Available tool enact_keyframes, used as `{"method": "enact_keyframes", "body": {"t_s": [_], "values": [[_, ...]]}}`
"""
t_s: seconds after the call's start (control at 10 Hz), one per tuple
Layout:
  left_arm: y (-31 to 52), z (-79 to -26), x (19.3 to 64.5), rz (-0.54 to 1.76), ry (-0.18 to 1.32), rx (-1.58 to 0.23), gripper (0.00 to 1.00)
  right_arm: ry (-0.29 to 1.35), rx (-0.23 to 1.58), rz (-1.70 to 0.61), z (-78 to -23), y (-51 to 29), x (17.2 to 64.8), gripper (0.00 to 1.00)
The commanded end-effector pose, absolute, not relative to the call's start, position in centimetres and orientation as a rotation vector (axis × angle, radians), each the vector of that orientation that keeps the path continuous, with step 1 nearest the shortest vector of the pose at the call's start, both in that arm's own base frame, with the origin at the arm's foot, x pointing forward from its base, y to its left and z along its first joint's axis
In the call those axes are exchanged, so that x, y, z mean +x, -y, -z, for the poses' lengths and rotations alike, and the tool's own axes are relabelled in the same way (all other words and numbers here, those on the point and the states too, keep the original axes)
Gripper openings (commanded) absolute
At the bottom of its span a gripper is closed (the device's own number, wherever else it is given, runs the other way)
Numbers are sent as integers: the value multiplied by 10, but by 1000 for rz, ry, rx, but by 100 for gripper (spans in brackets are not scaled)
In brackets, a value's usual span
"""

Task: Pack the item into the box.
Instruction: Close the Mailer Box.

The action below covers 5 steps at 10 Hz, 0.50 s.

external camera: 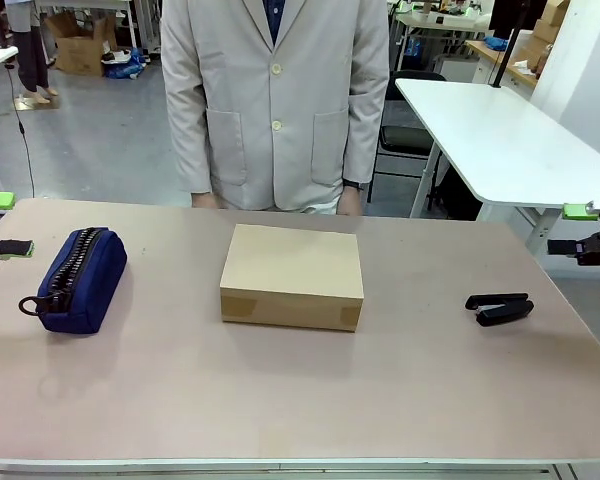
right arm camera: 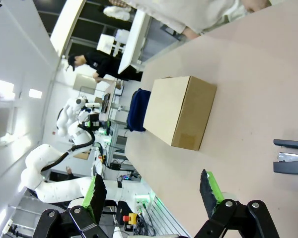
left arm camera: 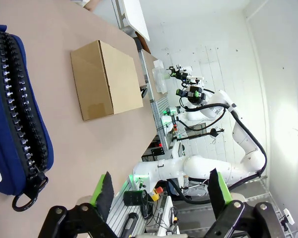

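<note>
the box (external camera: 292, 277) sits shut in the middle of the table (external camera: 280, 400). the zip pouch (external camera: 78, 278) lies well to its left. the stapler (external camera: 499, 308) lies well to its right. a person (external camera: 275, 100) stands behind the table.

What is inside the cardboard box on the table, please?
That cannot be seen: the cardboard box is closed, its lid flat, so its inside is hidden. Nothing lies on top of it. A navy zip pouch and black stapler lie beside it, apart.

A navy zip pouch (external camera: 78, 277) is lying on the left part of the desk (external camera: 280, 390), its zipper facing up. A black stapler (external camera: 499, 307) is lying near the right edge. A person in a light grey jacket (external camera: 275, 100) is standing at the far side.
</note>
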State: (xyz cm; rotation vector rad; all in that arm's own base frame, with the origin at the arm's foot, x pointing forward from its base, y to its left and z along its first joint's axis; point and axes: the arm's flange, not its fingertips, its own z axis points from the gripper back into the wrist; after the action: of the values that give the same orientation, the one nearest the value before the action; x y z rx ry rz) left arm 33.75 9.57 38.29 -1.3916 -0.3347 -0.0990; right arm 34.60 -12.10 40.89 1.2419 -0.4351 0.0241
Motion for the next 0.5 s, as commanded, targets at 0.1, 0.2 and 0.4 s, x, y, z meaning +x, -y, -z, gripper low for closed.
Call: {"method": "enact_keyframes", "body": {"t_s": [0.1,0.2,0.4], "values": [[-95,-386,337,103,344,-1381,100,433,1242,-29,-410,121,345,100],[-95,-386,337,103,344,-1381,100,433,1242,-29,-410,121,345,100],[-95,-386,337,103,344,-1381,100,433,1242,-29,-410,121,345,100]]}}
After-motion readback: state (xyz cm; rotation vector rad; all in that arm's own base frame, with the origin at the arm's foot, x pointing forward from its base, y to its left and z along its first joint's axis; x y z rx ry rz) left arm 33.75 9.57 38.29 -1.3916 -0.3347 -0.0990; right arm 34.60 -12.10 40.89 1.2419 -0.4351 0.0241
